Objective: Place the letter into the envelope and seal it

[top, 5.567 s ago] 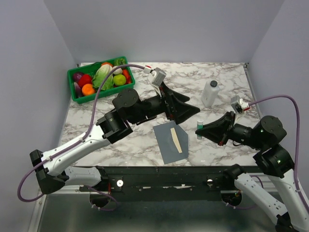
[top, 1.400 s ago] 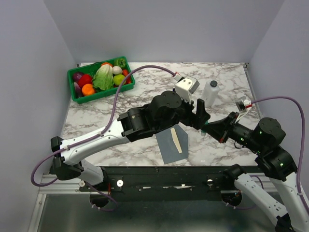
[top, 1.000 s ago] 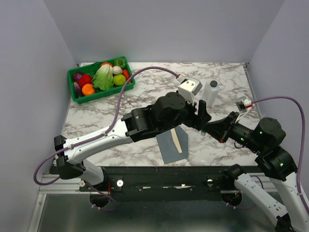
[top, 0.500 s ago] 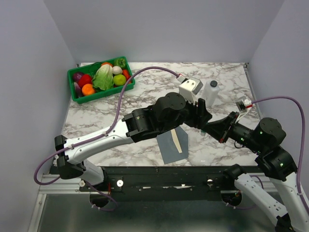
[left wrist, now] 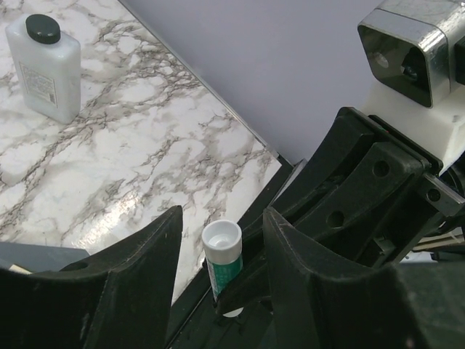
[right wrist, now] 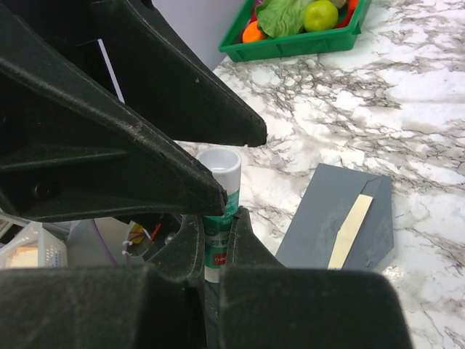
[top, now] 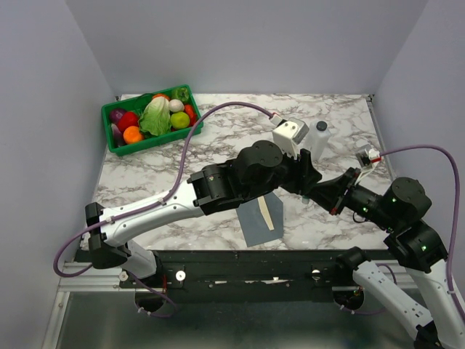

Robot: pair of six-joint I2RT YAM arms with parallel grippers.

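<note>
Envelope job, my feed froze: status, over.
Right gripper shut on glue stick. Left gripper open, straddling its cap. Envelope lying flat, letter strip showing. Left arm over its far corner.

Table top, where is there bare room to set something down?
Bare table lies between the green bin and the white bottle along the far edge, right of the bottle to the far right corner, and in front of the bin. The middle is crowded: the left pincer and right pincer meet at the glue stick, by the envelope.
</note>
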